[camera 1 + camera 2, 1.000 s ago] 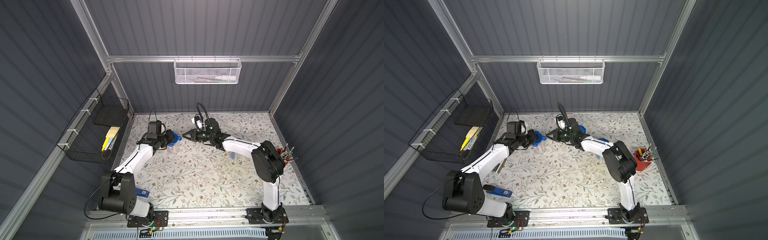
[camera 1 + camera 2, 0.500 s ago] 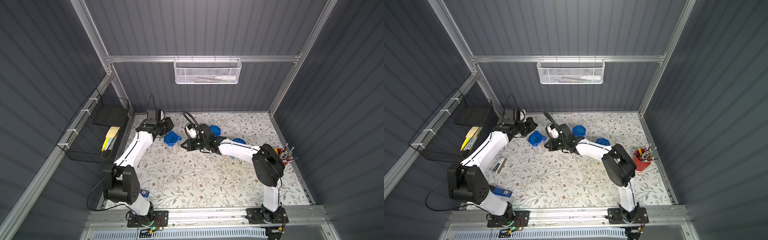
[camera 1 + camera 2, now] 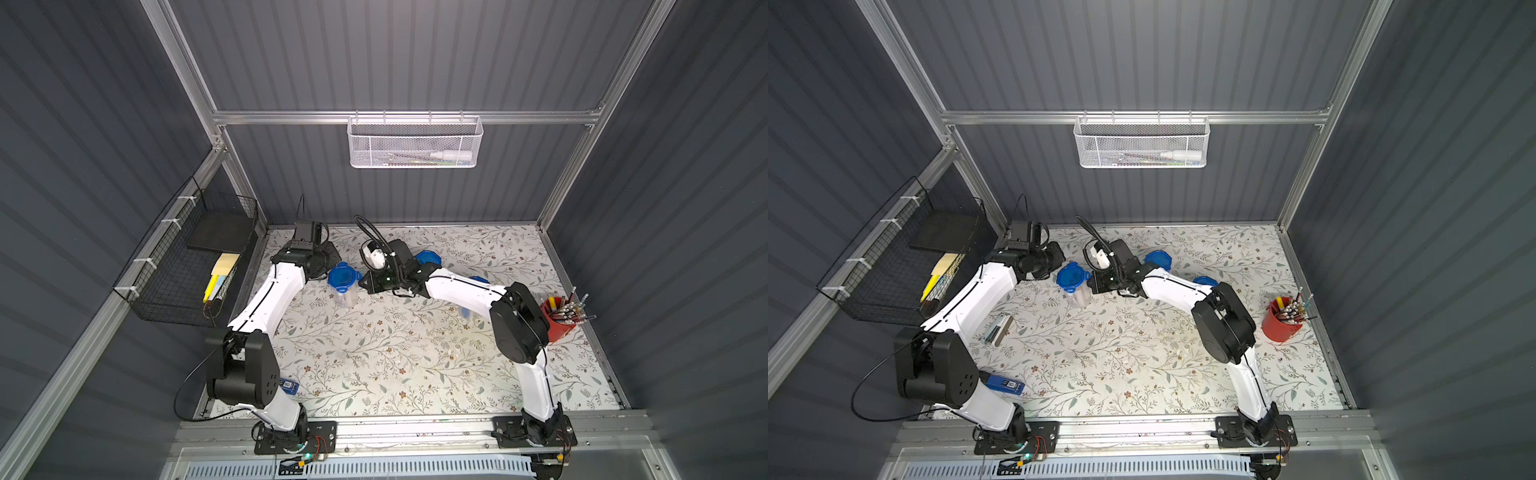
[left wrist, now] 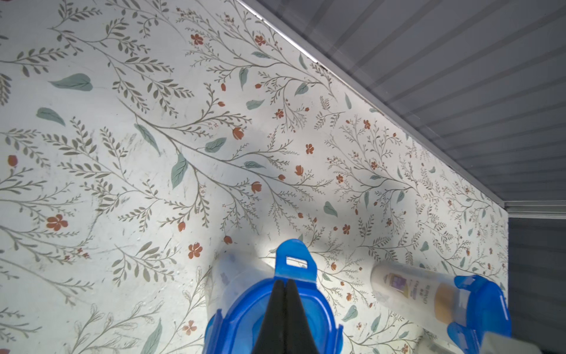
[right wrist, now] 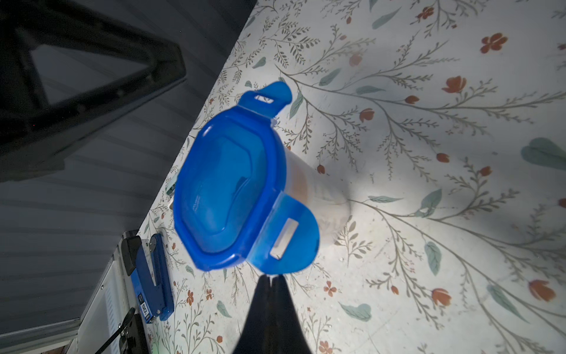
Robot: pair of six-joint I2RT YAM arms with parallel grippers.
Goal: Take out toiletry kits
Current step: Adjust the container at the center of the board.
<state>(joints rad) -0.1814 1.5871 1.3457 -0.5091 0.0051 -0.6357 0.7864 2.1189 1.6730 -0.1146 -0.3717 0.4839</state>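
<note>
Top views both show the floral table [image 3: 374, 357] with the two arms reaching to its far left-centre. There a clear jar [image 3: 347, 296] stands upright, its long axis vertical, under a blue clip lid [image 3: 343, 277]. The left gripper [image 4: 283, 282] meets the jar from the left and the right gripper [image 5: 270, 278] from the right, so the jar sits between them. A second jar [image 3: 429, 257] stands further right, partly hidden by the right arm. A red cup [image 3: 557, 322] of pens stands well apart at the right edge.

The toiletry kits [image 4: 412, 291] are shut inside the jars. The left wrist view shows a white bottle with a tan cap through the second jar's wall. The right wrist view shows only a tan smear through the nearer jar's wall.

Both pairs of fingers are pressed together and carry nothing. In the left wrist view the closed fingers lie across the lid's top, pointing toward its right clip flap [image 4: 295, 262]; contact cannot be told. In the right wrist view the tips stop just short of that same flap [image 5: 284, 242], which sticks outward and looks unlatched. The right arm seems better placed to lift the lid, while the left could steady it from above.
</note>
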